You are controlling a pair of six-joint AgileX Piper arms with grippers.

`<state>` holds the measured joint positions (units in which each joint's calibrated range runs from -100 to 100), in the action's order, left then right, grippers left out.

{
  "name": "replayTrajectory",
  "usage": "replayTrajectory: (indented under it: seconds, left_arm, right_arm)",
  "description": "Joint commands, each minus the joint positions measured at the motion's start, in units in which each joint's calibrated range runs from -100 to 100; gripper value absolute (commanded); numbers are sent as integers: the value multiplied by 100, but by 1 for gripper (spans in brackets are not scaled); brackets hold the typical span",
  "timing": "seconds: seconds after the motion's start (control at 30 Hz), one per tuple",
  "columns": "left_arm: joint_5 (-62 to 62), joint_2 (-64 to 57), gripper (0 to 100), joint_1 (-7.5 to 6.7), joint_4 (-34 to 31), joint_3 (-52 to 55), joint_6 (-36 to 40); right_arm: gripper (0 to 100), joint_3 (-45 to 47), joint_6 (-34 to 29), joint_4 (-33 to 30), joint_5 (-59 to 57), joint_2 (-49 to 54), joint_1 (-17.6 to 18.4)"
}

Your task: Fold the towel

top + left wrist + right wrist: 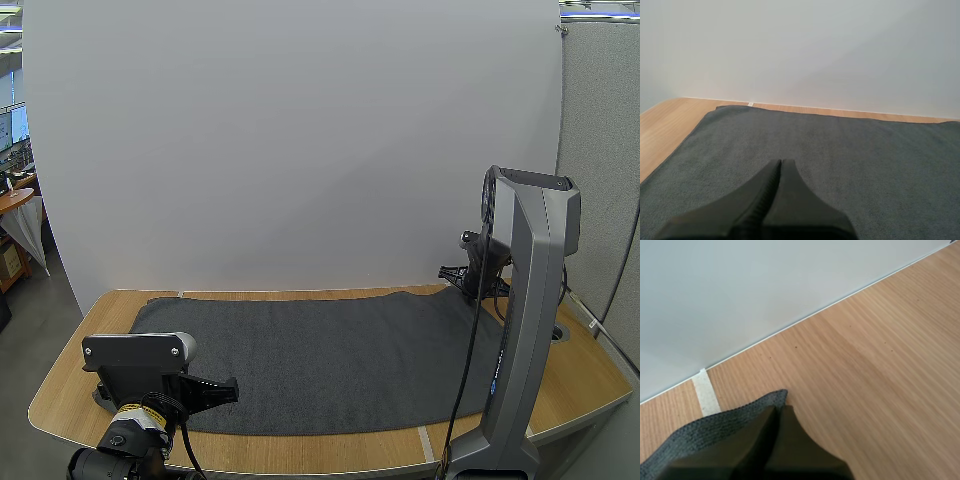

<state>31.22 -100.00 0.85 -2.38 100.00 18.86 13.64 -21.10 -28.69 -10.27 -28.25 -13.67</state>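
Grey towel (330,360) lies unfolded across wooden table (70,392).

A table (585,385) of light wood is standing in front of a plain white board (300,150). The board is rising upright along the far side of the table and is meeting the wood in one straight line. A short piece of pale tape (705,392) is lying flat on the wood, one end touching the foot of the board. A second strip (428,442) is crossing the table's near edge. A grey partition (600,150) is standing just right of the board.
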Motion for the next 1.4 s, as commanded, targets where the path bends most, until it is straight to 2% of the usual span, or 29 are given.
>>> replayTrajectory:
  seconds: [0.0, 0.23, 0.4, 0.6, 0.7, 0.87, 1.37]
  left_arm:
    - [-51, 0, 0, 9, -3, 0, 52]
    - [-51, 0, 0, 9, -3, 0, 52]
    - [-51, 0, 0, 9, -3, 0, 52]
    - [-51, 0, 0, 9, -3, 0, 52]
    - [-51, 0, 0, 9, -3, 0, 52]
    - [-51, 0, 0, 9, -3, 0, 52]
    - [-51, 0, 0, 9, -3, 0, 52]
  right_arm:
    - [0, 16, 22, 46, -225, 298, 14]
    - [0, 16, 22, 112, -372, 1009, 19]
    - [0, 16, 22, 854, -1009, 1483, 37]
    - [0, 16, 115, 1008, -1926, 1986, 255]
    - [0, 16, 341, 1008, -2342, 2258, 468]
    - [0, 16, 359, 1008, -3091, 2589, 851]
    - [0, 16, 359, 997, -4598, 3437, 2349]
